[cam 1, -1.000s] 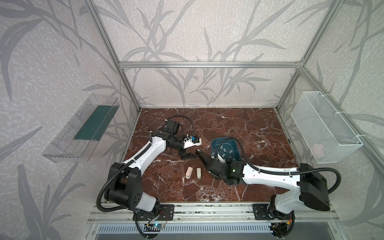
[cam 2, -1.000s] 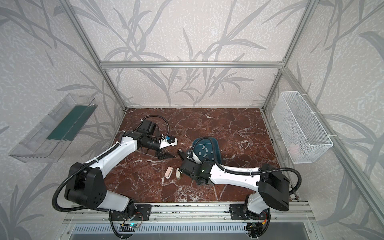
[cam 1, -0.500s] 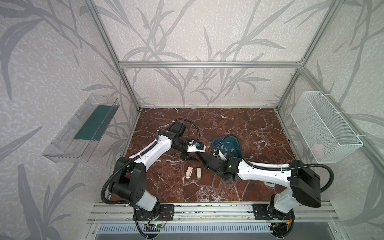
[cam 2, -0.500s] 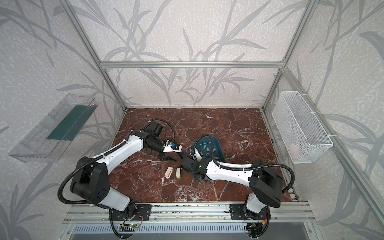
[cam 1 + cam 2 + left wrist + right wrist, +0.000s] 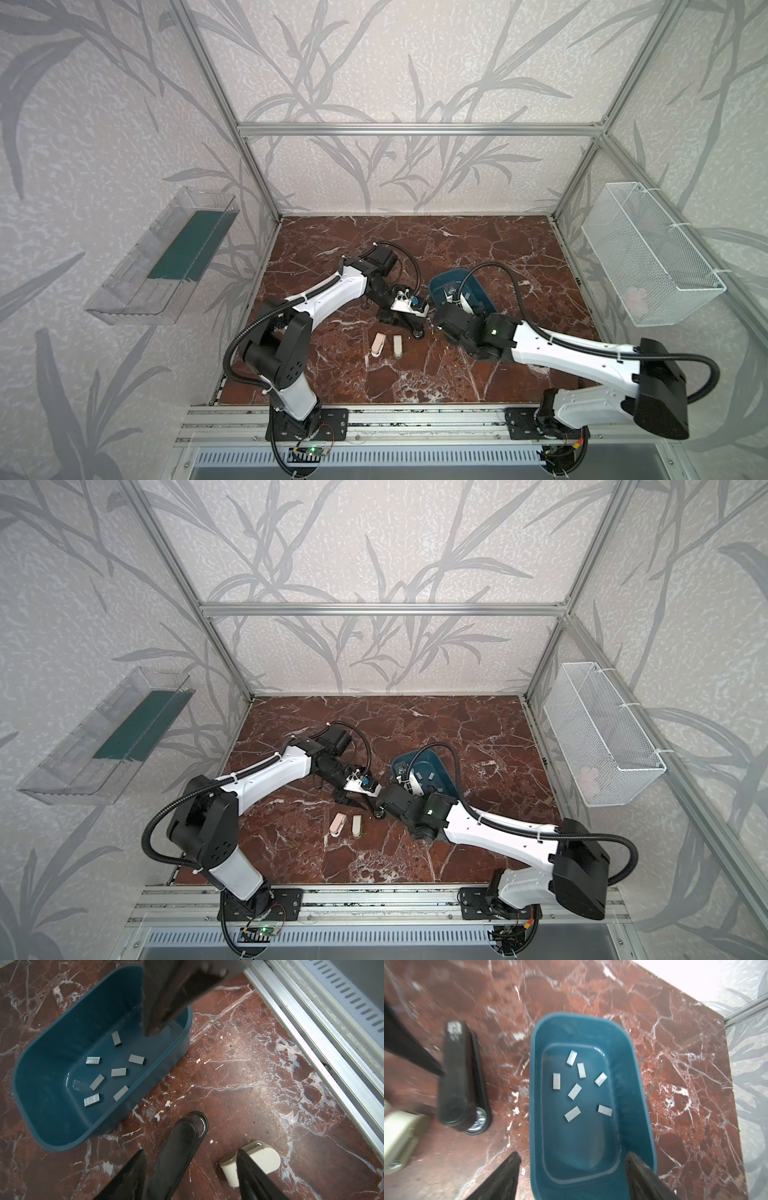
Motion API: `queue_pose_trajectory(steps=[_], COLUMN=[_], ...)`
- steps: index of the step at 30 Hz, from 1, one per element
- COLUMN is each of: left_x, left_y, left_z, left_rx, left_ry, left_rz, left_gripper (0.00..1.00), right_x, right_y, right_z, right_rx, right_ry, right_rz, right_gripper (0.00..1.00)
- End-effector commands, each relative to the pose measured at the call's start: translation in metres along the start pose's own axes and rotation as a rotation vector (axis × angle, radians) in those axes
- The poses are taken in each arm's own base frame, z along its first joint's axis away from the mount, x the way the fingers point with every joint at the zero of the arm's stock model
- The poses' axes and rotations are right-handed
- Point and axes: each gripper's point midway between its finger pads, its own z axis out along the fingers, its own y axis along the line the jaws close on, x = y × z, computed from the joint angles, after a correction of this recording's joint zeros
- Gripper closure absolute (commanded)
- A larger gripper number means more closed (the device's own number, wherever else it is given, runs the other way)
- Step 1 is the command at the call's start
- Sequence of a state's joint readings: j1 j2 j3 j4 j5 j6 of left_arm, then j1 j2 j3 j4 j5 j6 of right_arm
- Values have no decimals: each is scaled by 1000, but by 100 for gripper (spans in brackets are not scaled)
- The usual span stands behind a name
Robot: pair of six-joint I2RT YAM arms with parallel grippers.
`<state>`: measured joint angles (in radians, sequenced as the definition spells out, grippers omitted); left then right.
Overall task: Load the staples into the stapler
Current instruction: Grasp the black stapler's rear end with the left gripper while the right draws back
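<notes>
Seven staples (image 5: 574,1091) lie loose in a blue tub (image 5: 630,1105). The right gripper (image 5: 573,1154) hangs over it, jaws apart; the left gripper (image 5: 191,1152), also spread, straddles the black stapler (image 5: 456,1076) alongside.

The staples (image 5: 574,1091) are scattered inside the tub (image 5: 627,1105), which is set on the counter (image 5: 478,232). The stapler (image 5: 456,1076) is laid just left of the tub, and two smaller staplers (image 5: 377,345) are placed side by side before it.

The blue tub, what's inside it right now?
Seven staples lie loose and flat on the floor of the blue tub, nothing else visible. In both top views the right arm covers part of the inside.
</notes>
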<state>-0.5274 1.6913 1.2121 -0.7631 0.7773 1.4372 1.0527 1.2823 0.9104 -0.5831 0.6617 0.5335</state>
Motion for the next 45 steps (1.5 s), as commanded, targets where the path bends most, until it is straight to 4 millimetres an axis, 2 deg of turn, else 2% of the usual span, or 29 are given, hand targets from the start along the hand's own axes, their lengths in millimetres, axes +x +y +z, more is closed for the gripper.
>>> queue_pose_trajectory(steps=[1,3,9,13,18,22,27,32,36,41,45], left_x=[-3,1,11,12,18,18,17,27,37,39,43], left_y=[-10,-12,-11,-8,3,12,18,13,-9,-12,-12], left_z=[6,11,18,20,21,21,22,31,47,57,61], left_rx=[54,63,59,54,10,-27,-53,-19,100,159,180], left_ry=[17,44,91,88,125,128,125,167,225,272,302], left_rz=[43,57,77,72,56,46,57,106,170,179,186], left_gripper=[33,34,31,31,30,30,30,32,34,39,47], right_x=[-4,-3,17,32,42,46,44,44,45,45,44], right_y=[-24,-41,-83,-97,-99,-93,-107,-119,-123,-122,-120], right_z=[-12,-17,-29,-24,-9,4,0,-9,-12,-10,-8], right_rx=[-20,-40,-91,-97,-106,-119,-70,-56,-52,-52,-52], right_ry=[-43,-65,-130,-118,-88,-96,-181,-265,-282,-268,-257], right_rz=[95,169,330,386,419,405,413,441,451,448,442], right_gripper=[20,20,18,15,15,15,15,14,12,11,11])
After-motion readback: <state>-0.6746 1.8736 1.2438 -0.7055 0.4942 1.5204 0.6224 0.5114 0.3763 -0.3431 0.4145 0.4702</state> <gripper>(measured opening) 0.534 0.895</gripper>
